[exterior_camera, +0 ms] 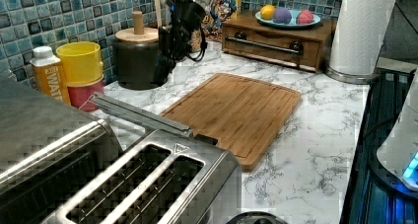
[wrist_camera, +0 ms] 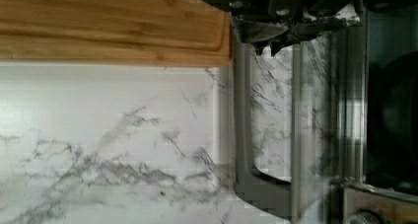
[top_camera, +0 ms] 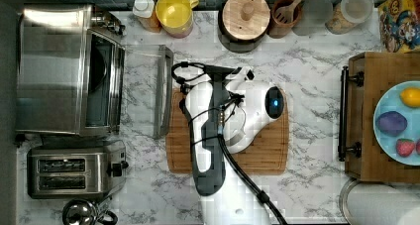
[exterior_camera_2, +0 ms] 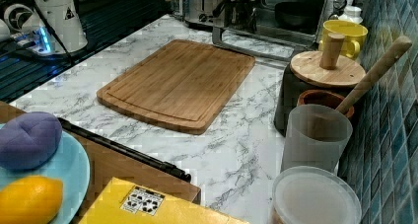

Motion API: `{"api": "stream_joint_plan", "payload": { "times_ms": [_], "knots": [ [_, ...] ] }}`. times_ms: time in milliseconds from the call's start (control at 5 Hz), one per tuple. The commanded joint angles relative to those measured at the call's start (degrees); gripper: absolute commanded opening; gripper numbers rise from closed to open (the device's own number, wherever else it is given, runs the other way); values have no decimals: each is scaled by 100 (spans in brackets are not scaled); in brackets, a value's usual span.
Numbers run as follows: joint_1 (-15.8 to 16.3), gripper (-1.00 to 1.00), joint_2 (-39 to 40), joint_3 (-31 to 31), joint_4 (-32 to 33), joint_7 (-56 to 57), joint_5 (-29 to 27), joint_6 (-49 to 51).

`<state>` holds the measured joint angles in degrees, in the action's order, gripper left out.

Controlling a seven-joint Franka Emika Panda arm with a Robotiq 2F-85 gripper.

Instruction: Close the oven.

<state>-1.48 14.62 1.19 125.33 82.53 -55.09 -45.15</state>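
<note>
The stainless steel oven (top_camera: 54,69) stands at the top view's left with its glass door (top_camera: 143,86) folded down flat on the marble counter. The door's bar handle (top_camera: 163,93) lies beside the cutting board's edge. The dark interior (exterior_camera_2: 291,12) is open to view. My gripper (wrist_camera: 267,45) hangs shut, holding nothing, well above the counter on the cutting board's side of the handle (wrist_camera: 241,135). In the left view the gripper (exterior_camera: 161,75) hovers beyond the door (exterior_camera: 138,115), in front of a black canister. In the right view the gripper (exterior_camera_2: 239,18) is in front of the oven opening.
A bamboo cutting board (top_camera: 270,153) lies under the arm. A two-slot toaster (top_camera: 74,173) sits beside the oven. A yellow mug (top_camera: 174,12), a bottle (top_camera: 144,12) and a black canister (top_camera: 245,17) line the back wall. A wooden drawer box (top_camera: 364,116) stands at the top view's right.
</note>
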Motion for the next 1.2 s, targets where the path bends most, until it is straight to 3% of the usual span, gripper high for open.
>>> {"api": "stream_joint_plan", "payload": {
  "times_ms": [200,400,600,800,1200],
  "knots": [
    [103,-100,416,187,-685,247,-414,-139],
    [83,-100,326,321,-654,501,-864,-399],
    [277,-100,-11,416,-431,379,-1045,-390],
    [276,-100,72,524,-563,316,-932,-252],
    [639,-100,866,515,-1197,-820,645,268]
  ]
}}
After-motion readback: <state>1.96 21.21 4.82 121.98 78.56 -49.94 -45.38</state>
